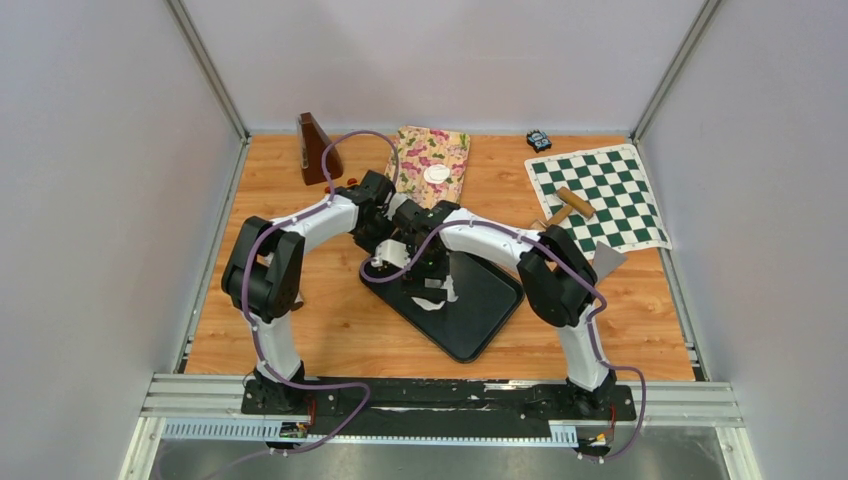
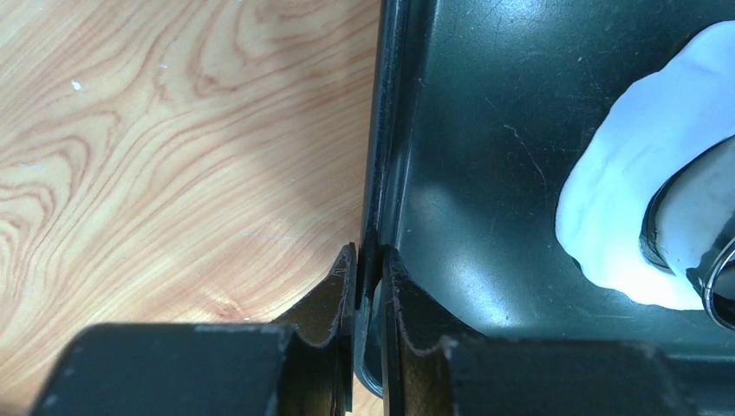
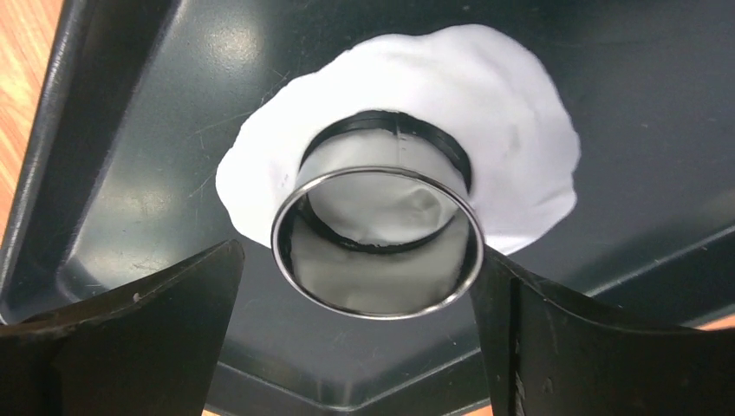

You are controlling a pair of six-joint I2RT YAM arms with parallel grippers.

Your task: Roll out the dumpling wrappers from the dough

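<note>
Fingers [image 2: 412, 316] of our left gripper [image 2: 370, 264] pinch the tray [image 2: 381, 130] rim, nearly closed. Our right gripper [image 3: 357, 251] spreads wide around the ring cutter [image 3: 373, 295], which stands on the dough [image 3: 511, 130] at frame centre. One wrapper [image 1: 436, 174] lies on the cloth [image 1: 445, 150], upper centre of the top view, beyond both grippers.

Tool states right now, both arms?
Left tool: shut on the tray rim.
Right tool: open, straddling the ring cutter that stands in the dough.
</note>
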